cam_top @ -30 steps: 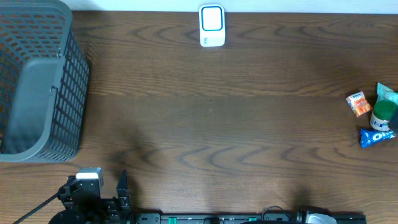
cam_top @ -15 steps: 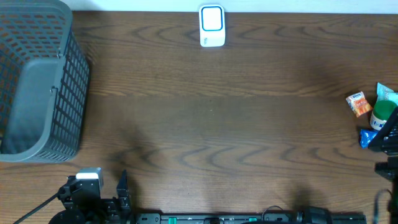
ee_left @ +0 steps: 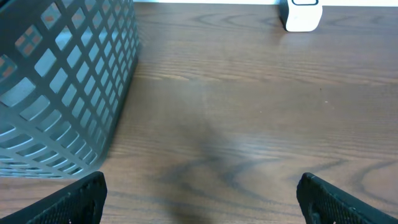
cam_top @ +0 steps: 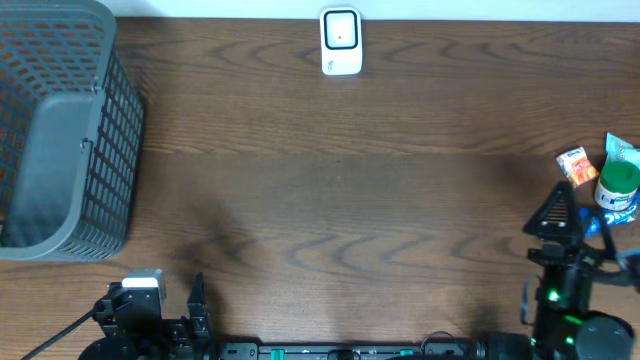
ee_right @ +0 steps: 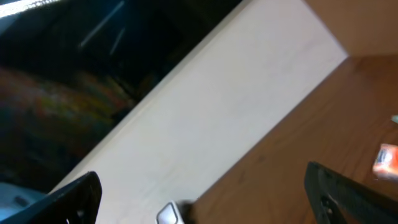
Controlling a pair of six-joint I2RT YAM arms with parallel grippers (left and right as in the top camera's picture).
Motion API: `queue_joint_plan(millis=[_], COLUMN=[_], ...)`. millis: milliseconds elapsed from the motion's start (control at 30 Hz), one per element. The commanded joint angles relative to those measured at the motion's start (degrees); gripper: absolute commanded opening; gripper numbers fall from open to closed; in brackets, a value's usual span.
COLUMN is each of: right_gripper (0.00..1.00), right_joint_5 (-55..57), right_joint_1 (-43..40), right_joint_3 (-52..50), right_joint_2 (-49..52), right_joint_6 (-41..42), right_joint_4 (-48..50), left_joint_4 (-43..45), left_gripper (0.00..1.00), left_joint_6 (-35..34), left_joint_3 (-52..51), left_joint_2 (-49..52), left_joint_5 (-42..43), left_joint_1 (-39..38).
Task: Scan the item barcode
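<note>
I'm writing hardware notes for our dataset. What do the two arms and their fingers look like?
Both arms are black. The left arm carries a silver-grey block and trails a black cable. The right arm shows small green lights. The wrist views show dark, tapered fingers.

The wooden table lies open across its middle, from the mesh basket at the left edge to the items at the right edge. The barcode scanner stands alone at the far edge. The orange packet and green-capped bottle sit close together; the right arm blocks their near side
</note>
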Motion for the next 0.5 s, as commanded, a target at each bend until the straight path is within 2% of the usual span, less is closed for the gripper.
queue_joint_plan(millis=[0,200,467], right_gripper=[0.99,0.99,0.99], right_joint_5=[0.1,0.2,2.9], right_joint_1=[1.5,1.7,1.7], right_joint_3=[-7.5,-17.2,-24.5], right_joint_2=[-2.3,-6.8,-6.8], right_joint_6=[1.3,1.2,-0.5], right_joint_4=[4.9,7.1,8.2], left_joint_4=[-0.1,-0.1,-0.1], left_gripper=[0.98,0.98,0.98], left_joint_6=[0.3,0.4,0.3], left_joint_3=[0.2,0.2,0.2], left_joint_2=[-0.2,-0.2,-0.2], left_joint_5=[-0.7,-0.7,-0.7], left_joint_1=[-0.2,-0.2,-0.2])
